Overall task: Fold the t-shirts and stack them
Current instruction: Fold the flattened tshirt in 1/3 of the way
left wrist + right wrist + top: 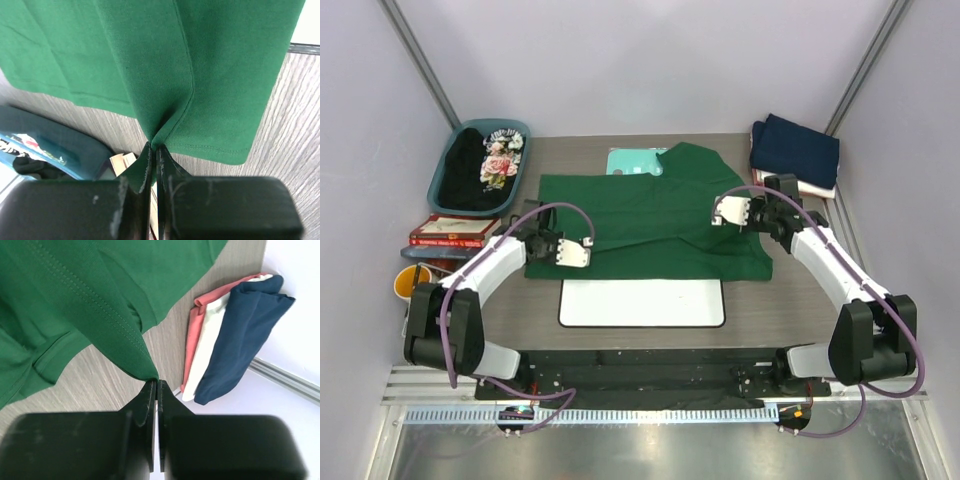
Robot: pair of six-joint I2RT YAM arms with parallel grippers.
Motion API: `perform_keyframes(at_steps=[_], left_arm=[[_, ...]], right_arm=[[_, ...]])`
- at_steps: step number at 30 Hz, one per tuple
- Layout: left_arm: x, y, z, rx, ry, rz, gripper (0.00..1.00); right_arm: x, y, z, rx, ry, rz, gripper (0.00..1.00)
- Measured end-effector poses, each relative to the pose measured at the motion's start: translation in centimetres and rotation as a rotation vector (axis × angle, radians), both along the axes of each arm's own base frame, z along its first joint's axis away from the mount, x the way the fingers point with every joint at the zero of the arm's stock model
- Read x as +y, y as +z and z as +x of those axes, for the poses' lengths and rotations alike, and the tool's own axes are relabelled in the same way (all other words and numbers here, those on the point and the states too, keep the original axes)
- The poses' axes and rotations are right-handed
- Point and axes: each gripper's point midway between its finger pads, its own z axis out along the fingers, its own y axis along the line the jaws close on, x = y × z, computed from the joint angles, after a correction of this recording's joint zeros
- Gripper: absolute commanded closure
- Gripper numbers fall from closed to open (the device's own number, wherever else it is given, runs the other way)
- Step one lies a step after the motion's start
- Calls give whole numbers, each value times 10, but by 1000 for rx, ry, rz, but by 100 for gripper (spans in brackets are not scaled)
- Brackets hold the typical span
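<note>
Beside the three-shirt stack, left tool and right tool clamp the green shirt mid-fold; the floral shirt waits in its tub

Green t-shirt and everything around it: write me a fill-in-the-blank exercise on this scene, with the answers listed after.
1. The left gripper and the right gripper each have their jaws ____ on the green t-shirt.
2. The uppermost shirt of the folded stack is ____ in colour.
3. The floral-print shirt lies in a tub at the far-____ corner.

Missing words: shut; navy; left
</note>
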Motion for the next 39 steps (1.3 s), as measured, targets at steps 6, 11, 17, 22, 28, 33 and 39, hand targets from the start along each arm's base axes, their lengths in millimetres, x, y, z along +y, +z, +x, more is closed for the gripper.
perform_keyframes(at_steps=[6,11,17,22,28,33,39], left_arm=[[6,-7,8,-3,47,24,68],[21,4,36,-165,150,64,31],[36,16,62,-330,256,103,32],[40,30,72,-406,291,104,32],[36,33,74,-421,287,102,51],[30,26,69,-373,255,103,51],[25,16,69,-310,225,102,47]], right_arm=[[3,10,18,-137,-59,-9,47],[-6,1,26,-227,-168,-58,42],[-14,9,26,-259,-238,-55,43],[-5,11,12,-159,-189,-24,44],[31,17,-4,-22,-71,92,47],[69,0,-4,149,-11,193,50],[108,-37,-11,331,22,250,49]])
